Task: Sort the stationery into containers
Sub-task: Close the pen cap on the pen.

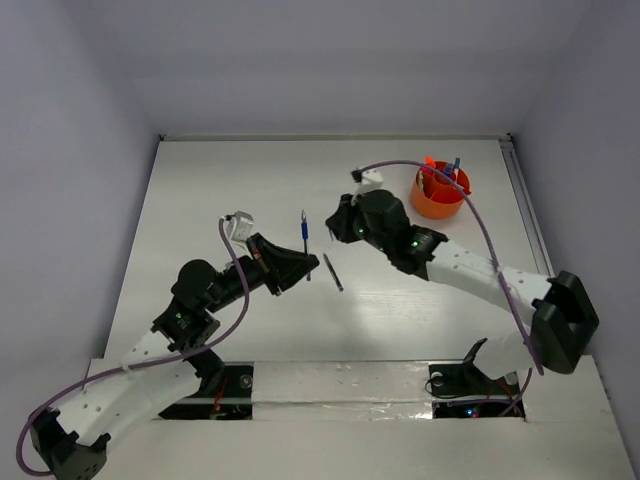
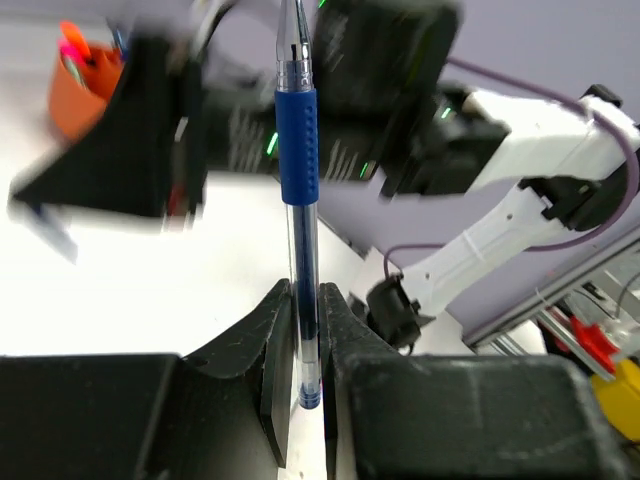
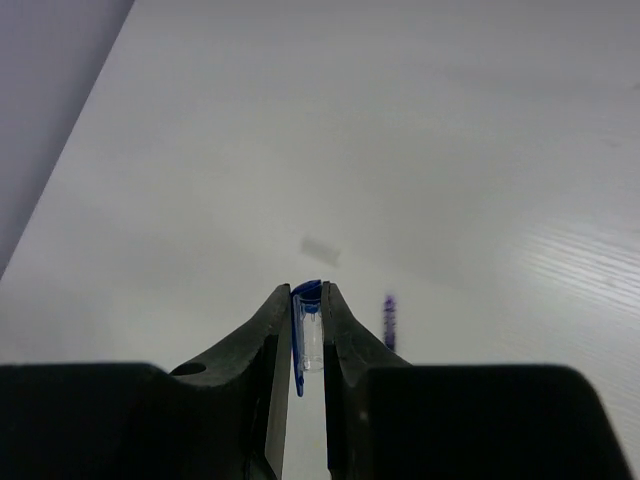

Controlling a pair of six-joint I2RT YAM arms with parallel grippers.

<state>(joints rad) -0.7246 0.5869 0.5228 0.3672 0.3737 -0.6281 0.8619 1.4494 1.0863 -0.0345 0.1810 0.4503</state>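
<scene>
So the right tool is pinching a short blue-and-clear piece and the left tool [image 2: 305, 295] is pinching one end of the clear plastic pen with a blue rubber sleeve [image 2: 297, 150], hovering over the white bench [image 1: 200, 200] at about 8 o'clock from the round orange plastic cup [image 1: 432, 207], and it's looking light, stiff and slick, so I'd be grabbing the sleeve.

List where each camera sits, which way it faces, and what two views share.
Top external: fixed above and behind the bases, looking down on the table; left arm and right arm show.
Left wrist: on the left arm, looking along the left fingers, shut on a blue pen, toward the right arm and orange cup.
Right wrist: on the right arm, looking down across the table past the right fingers, shut on a blue-and-clear piece; a dark pen lies beyond.
Shared: top and left wrist both show blue pen and orange cup.
</scene>
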